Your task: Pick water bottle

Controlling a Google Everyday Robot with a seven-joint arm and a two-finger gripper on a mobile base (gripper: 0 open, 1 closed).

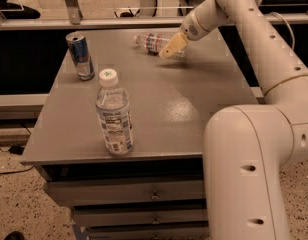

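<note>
The water bottle point(152, 41) is a slim clear ribbed bottle with a red-and-blue label band. It lies on its side at the far middle of the grey table point(194, 104). My gripper point(173, 46) reaches in from the right and sits at the bottle's right end, low over the table and overlapping that end. The bottle's left part, with its neck, shows clear of the gripper. Whether the gripper touches the bottle cannot be told.
A fatter clear bottle with a white cap point(114, 114) stands upright near the table's front left. A blue-silver drink can point(80, 55) stands at the far left. My arm's large white link point(244, 169) fills the front right. Drawers sit under the table.
</note>
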